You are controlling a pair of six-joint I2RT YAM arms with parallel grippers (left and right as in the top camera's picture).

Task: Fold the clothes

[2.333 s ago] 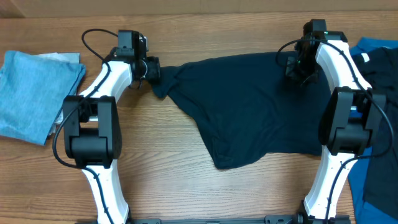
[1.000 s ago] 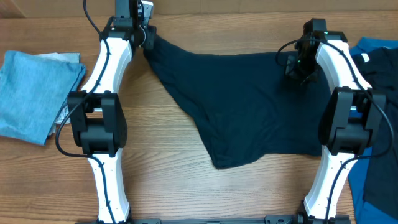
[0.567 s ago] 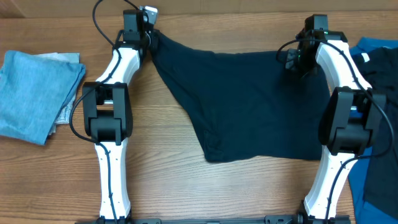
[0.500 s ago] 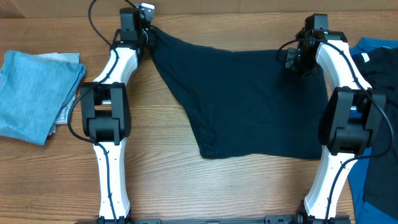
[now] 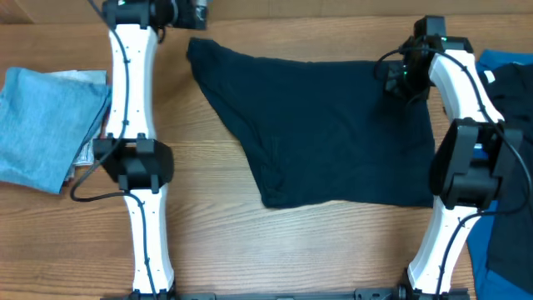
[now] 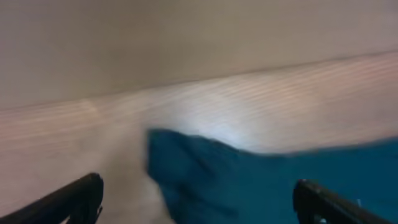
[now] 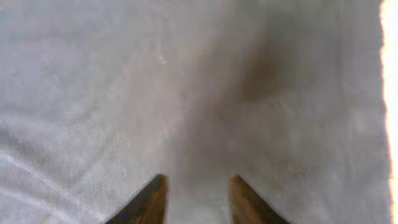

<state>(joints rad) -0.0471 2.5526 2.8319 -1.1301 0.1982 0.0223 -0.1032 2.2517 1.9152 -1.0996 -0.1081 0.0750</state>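
the left claw (image 6: 198,186) is hanging with its fingers spread wide and gripping nothing, just beyond the far-left corner of the dark navy garment (image 5: 333,133). that corner is showing as a blurred blue point ahead of the fingers in the wrist view. the garment is lying flat on the worktop (image 5: 216,242) between the two arms, its long axis running side to side. its far edge is stretching straight across to its far-right corner, where the right claw (image 5: 402,77) is sitting on the cloth. (in the right wrist view the two fingertips are showing a narrow gap with fabric filling everything behind, so i cannot tell whether they are pinching it.) the garment's near-left side is slanting inward instead of squaring off, so i am judging the spreading as unfinished, and that slanted edge is lying nearer the left arm. a light blue garment (image 5: 42,125) is lying well off the dark one's left side, and a royal blue one (image 5: 510,62) is lying near its right side.
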